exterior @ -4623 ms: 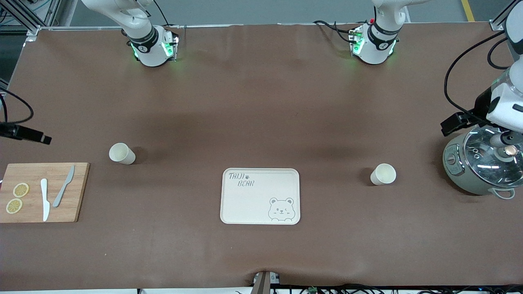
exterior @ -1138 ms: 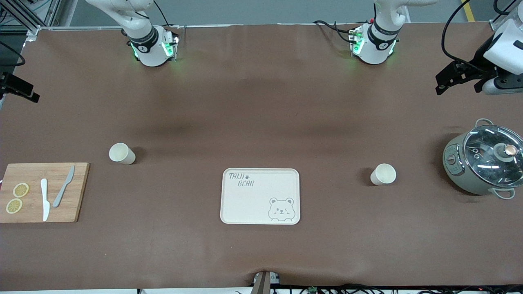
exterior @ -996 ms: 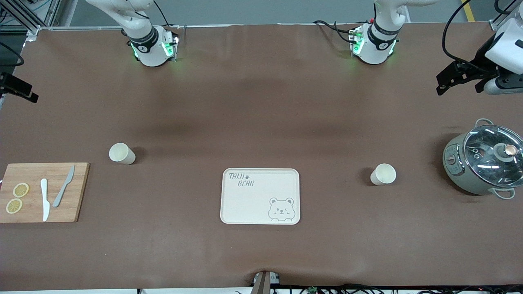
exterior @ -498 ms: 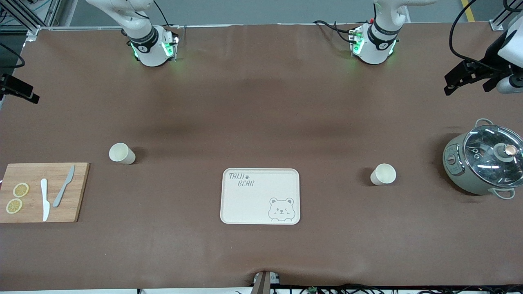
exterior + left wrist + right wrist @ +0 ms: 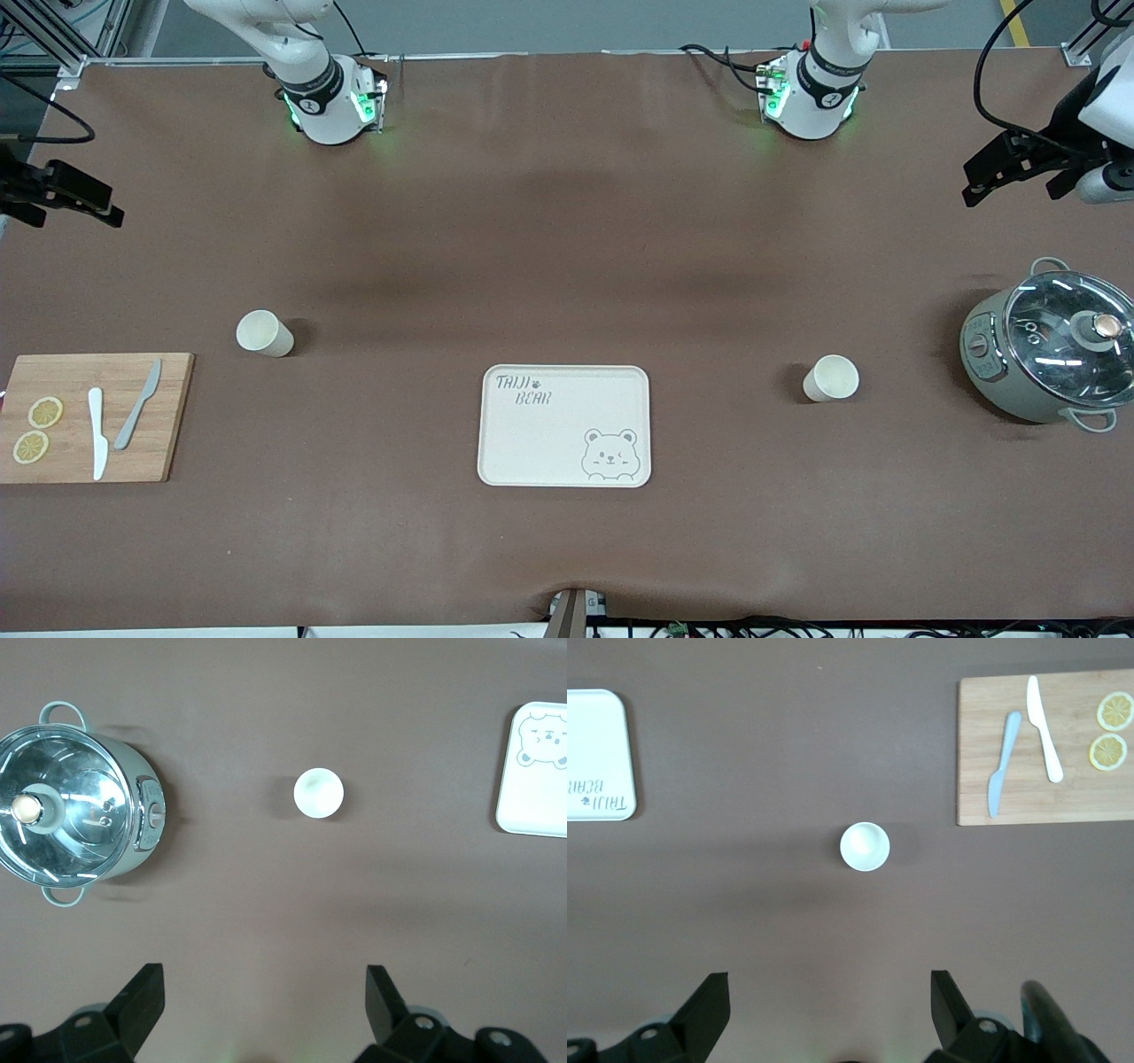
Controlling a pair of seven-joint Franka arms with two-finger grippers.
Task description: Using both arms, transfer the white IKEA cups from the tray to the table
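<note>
Two white IKEA cups stand upright on the brown table, either side of the bear tray (image 5: 549,443). One cup (image 5: 263,333) (image 5: 865,846) is toward the right arm's end, the other cup (image 5: 831,378) (image 5: 318,792) toward the left arm's end. My left gripper (image 5: 992,173) (image 5: 264,992) hangs high over bare table at its end, open and empty. My right gripper (image 5: 93,202) (image 5: 830,997) hangs over the table's edge at its end, also open and empty. Neither gripper touches a cup.
A grey-green pot with a glass lid (image 5: 1045,354) (image 5: 75,806) stands at the left arm's end. At the right arm's end, a wooden board (image 5: 177,425) (image 5: 979,797) carries two knives and two lemon slices. Bare table surrounds both cups.
The right gripper has risen a little at the table's edge. The left gripper rose slightly at its end of the table. Cups, tray and pot stayed put.
</note>
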